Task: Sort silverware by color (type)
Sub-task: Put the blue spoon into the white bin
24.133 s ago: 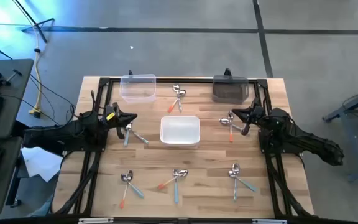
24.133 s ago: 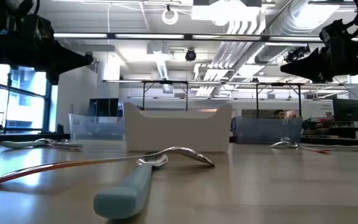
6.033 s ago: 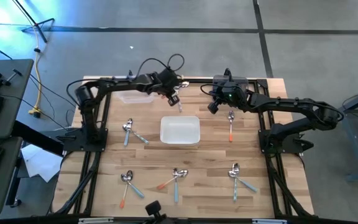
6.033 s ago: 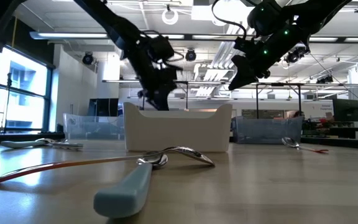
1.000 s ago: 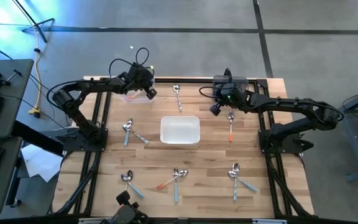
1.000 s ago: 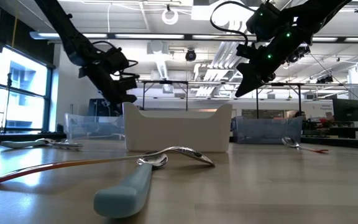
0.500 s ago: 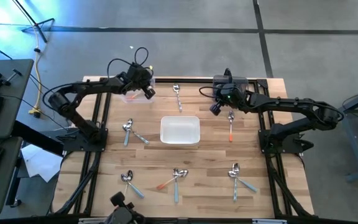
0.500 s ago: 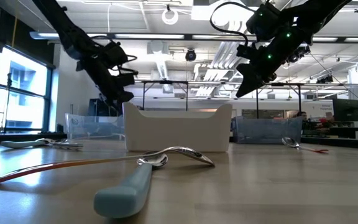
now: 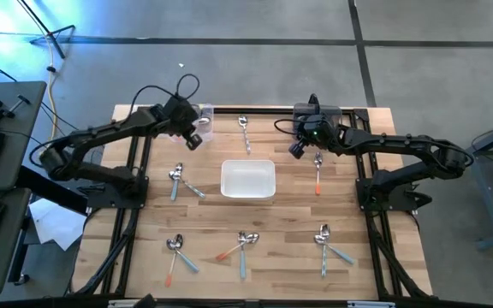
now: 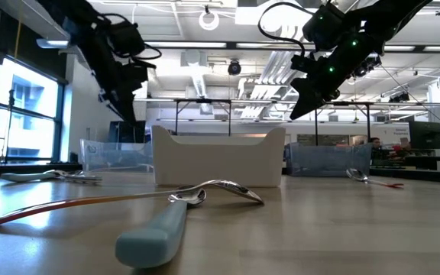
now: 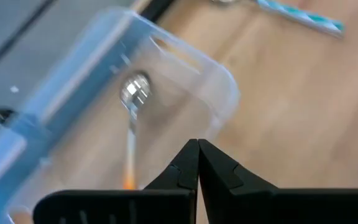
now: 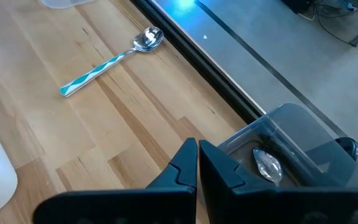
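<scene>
Silverware still scattered over the table: teal-handled spoon at the far edge between the two far bins; orange-handled spoon right of the white bin; mixed pair left of the white bin; three more small clusters along the near edge. Already binned: one orange-handled spoon lying in the clear bin at far left, bowl up against the wall; one metal spoon bowl visible in the grey bin at far right, handle colour not readable.

Left gripper raised beside the clear bin's near side, fingers pressed together, holding nothing. Right gripper raised just inboard of the grey bin, near the orange-handled spoon's bowl; fingers likewise pressed shut and empty.

Judged step: both drops done, next pick to be chosen. Sorting at an early stage, most pieces still out.

For a clean next pick:
- Spread fingers fully before descent; shut tips would only push a spoon about.
- Straddle the handle across its width, near mid-length, not the slick curved bowl.
- Where two spoons cross or touch, take the upper or outer one first, to avoid dragging its partner.
- Match handle colour to the bin already holding that colour; release low inside the walls to stop bounce-out.
</scene>
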`<state>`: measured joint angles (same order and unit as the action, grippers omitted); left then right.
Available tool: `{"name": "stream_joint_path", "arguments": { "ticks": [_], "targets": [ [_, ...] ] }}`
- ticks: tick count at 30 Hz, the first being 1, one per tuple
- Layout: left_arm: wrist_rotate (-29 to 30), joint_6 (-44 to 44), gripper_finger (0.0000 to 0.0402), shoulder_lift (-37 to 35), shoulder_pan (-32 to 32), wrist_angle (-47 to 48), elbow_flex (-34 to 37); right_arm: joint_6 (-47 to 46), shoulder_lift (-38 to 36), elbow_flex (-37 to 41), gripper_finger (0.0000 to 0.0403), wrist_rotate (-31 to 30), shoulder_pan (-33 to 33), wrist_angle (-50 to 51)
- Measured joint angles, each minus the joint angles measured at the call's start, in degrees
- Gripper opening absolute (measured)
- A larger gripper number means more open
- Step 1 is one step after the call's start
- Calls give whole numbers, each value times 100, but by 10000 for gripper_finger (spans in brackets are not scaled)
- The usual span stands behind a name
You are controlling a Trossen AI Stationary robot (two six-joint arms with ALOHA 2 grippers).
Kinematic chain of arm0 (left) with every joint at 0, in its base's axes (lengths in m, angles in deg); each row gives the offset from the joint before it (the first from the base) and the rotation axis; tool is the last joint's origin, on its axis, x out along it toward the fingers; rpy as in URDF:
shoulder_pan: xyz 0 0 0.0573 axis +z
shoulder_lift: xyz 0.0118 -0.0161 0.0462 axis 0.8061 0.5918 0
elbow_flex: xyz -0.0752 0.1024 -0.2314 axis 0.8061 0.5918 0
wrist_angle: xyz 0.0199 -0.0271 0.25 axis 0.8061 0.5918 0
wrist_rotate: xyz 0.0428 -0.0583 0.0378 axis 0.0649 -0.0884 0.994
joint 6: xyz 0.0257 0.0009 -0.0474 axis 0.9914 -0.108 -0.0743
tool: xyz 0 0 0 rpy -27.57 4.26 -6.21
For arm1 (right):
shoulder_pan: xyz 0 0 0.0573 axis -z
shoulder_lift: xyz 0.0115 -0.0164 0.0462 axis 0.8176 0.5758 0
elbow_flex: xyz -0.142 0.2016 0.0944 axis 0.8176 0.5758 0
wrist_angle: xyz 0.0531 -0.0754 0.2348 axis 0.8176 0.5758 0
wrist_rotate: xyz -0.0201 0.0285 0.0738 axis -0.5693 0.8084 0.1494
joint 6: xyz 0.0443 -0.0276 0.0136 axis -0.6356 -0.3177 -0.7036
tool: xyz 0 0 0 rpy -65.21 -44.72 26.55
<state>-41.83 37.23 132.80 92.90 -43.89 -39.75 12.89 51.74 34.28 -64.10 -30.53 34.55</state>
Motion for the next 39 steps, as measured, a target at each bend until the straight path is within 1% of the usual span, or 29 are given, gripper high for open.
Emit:
{"name": "stream_joint_path", "arguments": {
  "ticks": [3,6,11,17,20,30,35,39],
  "targets": [
    [-2,-343,0,-128,-268,393,37,0,1,0,0,2,0,-2],
    [-5,-736,0,-142,-480,421,248,-22,0,0,0,3,0,-2],
    [47,-1225,0,37,-562,409,640,-22,0,0,0,4,0,-4],
    [833,-1680,0,223,-490,443,807,-22,2,0,0,6,0,-12],
    [1041,-1693,0,321,-430,348,807,-22,0,0,0,6,0,-50],
    [1078,-1544,0,727,-170,-77,804,-22,0,0,0,9,0,-48],
    [1066,-1446,0,712,-127,-77,804,-22,0,0,0,11,0,-48],
    [1060,-1438,0,562,-136,-37,804,-22,0,0,0,11,0,-48]
  ]
}}
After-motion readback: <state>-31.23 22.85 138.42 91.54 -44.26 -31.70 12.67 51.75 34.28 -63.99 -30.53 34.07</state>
